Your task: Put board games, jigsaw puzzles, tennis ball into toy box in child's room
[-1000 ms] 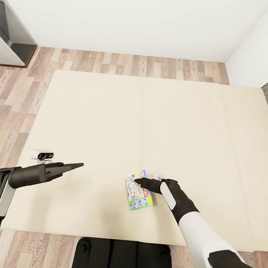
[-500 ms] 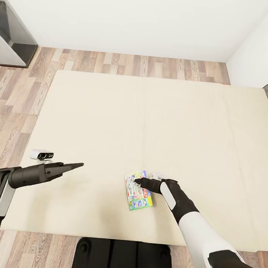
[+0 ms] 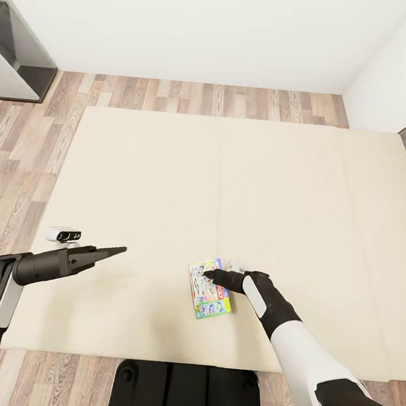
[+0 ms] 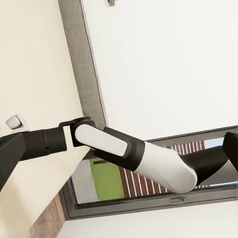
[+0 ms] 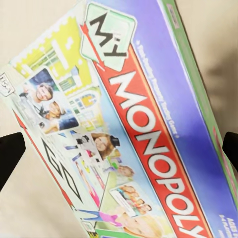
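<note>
Left arm: black gripper (image 3: pixel 115 251) sticks out flat, fingers wide apart.
Right arm: white and black, bent, black gripper (image 3: pixel 212 275) pointing down, fingers wide apart.

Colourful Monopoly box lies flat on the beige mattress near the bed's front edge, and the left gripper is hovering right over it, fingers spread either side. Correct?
Wrong arm. The right gripper is over the colourful Monopoly box, as the head view shows; the right wrist view shows its finger tips at either side of the box. The left gripper points out over bare beige mattress, well clear of the box. The rest holds.
</note>
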Controlling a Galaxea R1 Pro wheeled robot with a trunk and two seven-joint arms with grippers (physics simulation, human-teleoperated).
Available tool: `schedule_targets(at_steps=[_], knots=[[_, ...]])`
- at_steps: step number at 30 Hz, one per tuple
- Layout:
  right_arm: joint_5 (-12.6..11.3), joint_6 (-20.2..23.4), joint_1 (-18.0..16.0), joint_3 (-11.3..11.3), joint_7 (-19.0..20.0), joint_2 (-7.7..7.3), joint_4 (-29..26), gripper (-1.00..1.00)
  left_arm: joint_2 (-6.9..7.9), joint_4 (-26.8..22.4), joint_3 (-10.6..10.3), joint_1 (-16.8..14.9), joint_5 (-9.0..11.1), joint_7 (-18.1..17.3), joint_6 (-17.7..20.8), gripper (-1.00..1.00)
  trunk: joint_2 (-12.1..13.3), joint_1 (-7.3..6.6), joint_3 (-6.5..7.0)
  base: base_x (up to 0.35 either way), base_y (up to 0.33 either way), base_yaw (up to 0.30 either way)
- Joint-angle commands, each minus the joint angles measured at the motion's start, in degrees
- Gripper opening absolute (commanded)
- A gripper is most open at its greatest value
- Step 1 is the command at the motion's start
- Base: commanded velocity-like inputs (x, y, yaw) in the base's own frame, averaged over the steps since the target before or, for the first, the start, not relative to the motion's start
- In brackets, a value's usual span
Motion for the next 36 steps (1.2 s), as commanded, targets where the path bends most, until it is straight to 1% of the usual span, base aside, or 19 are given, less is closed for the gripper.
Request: schedule_targets(at_steps=[1, 10, 15, 24, 36], knots=[[0.1, 0.2, 0.0, 0.0, 0.1, -0.01, 0.0, 1.0, 0.02, 0.0, 0.0, 0.0, 0.0, -0.2, 0.6, 1.0, -0.1, 0.03, -0.05, 0.0, 0.006, 0.0], [0.2, 0.2, 0.0, 0.0, 0.0, -0.01, 0.0, 1.0, 0.02, 0.0, 0.0, 0.0, -0.1, -0.2, 0.6, 1.0, -0.1, 0.03, -0.05, 0.0, 0.107, 0.0], [0.2, 0.1, 0.0, 0.1, -0.1, -0.01, 0.0, 1.0, 0.02, 0.0, 0.0, 0.0, -0.1, -0.2, 0.6, 1.0, -0.1, 0.03, -0.05, 0.0, 0.015, 0.004], [0.2, 0.1, 0.0, 0.1, -0.1, -0.01, 0.0, 1.0, 0.02, 0.0, 0.0, 0.0, -0.1, -0.2, 0.6, 1.0, -0.1, 0.03, -0.05, 0.0, 0.001, 0.09], [0.2, 0.1, 0.0, 0.1, -0.1, -0.01, 0.0, 1.0, 0.02, 0.0, 0.0, 0.0, -0.1, -0.2, 0.6, 1.0, -0.1, 0.03, -0.05, 0.0, 0.02, 0.005]])
